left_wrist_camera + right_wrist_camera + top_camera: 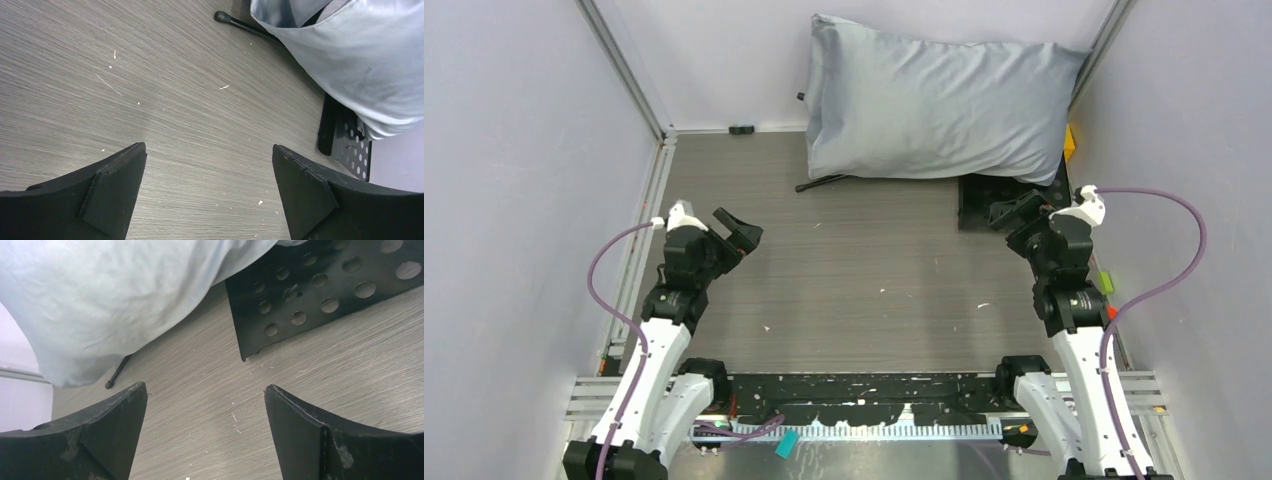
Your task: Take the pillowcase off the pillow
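There is one blue-grey pillowcase at the far end of the tabletop, up against the back wall. It is puffy and full, and the pillow inside is all covered, so it cannot be seen. One corner sits over one black plate with holes, and one thin black rod pokes out from under it. There are two grippers. The left gripper is wide open and holds nothing. The right gripper is wide open too, and empty, near the plate.
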You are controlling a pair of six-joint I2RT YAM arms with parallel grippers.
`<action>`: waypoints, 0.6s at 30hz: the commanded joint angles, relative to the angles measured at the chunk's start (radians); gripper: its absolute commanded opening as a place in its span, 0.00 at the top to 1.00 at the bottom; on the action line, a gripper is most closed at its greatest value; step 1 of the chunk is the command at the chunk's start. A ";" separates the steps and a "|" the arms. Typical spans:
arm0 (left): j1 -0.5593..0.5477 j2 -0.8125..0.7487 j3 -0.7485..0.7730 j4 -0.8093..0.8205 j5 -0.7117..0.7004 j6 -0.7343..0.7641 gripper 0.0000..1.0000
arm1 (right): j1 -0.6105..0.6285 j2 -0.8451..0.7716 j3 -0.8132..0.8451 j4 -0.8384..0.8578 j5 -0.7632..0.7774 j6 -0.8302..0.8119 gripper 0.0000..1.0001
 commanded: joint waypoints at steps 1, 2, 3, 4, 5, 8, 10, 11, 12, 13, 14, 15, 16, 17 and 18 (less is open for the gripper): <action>0.002 -0.033 0.003 0.024 0.023 -0.014 0.00 | -0.001 0.005 -0.021 0.063 -0.039 0.021 0.08; 0.001 -0.035 -0.007 0.034 0.031 -0.017 0.00 | -0.001 0.018 -0.028 0.086 -0.033 0.032 0.07; 0.001 -0.035 -0.018 0.041 0.044 -0.017 0.00 | -0.001 0.038 -0.030 0.103 -0.033 0.048 0.07; 0.002 -0.032 -0.022 0.043 0.051 -0.015 0.00 | -0.001 0.070 -0.023 0.119 -0.043 0.075 0.07; 0.002 -0.026 -0.022 0.041 0.060 -0.009 0.00 | -0.001 0.105 -0.013 0.139 -0.065 0.099 0.06; 0.002 0.001 -0.020 0.044 0.093 0.029 0.00 | -0.001 0.240 0.029 0.221 -0.171 0.188 0.06; 0.002 0.027 -0.010 0.043 0.110 0.045 0.00 | -0.002 0.327 0.052 0.289 -0.190 0.256 0.06; 0.002 0.042 -0.004 0.046 0.125 0.055 0.00 | -0.001 0.366 0.062 0.324 -0.186 0.288 0.06; 0.001 0.061 0.002 0.056 0.146 0.058 0.00 | -0.002 0.403 0.072 0.357 -0.174 0.319 0.06; 0.001 0.071 0.006 0.073 0.166 0.058 0.00 | -0.003 0.440 0.085 0.387 -0.159 0.343 0.06; 0.002 0.087 0.008 0.100 0.188 0.055 0.00 | -0.002 0.477 0.105 0.413 -0.143 0.364 0.06; 0.002 0.105 0.010 0.126 0.204 0.046 0.00 | -0.002 0.510 0.127 0.424 -0.132 0.374 0.06; 0.002 0.134 0.016 0.146 0.203 0.025 0.00 | -0.003 0.552 0.149 0.429 -0.099 0.377 0.06; 0.001 0.157 0.027 0.146 0.188 0.007 0.00 | -0.003 0.580 0.172 0.432 -0.072 0.378 0.06; 0.000 0.180 0.039 0.148 0.175 -0.007 0.00 | -0.004 0.607 0.193 0.433 -0.052 0.377 0.05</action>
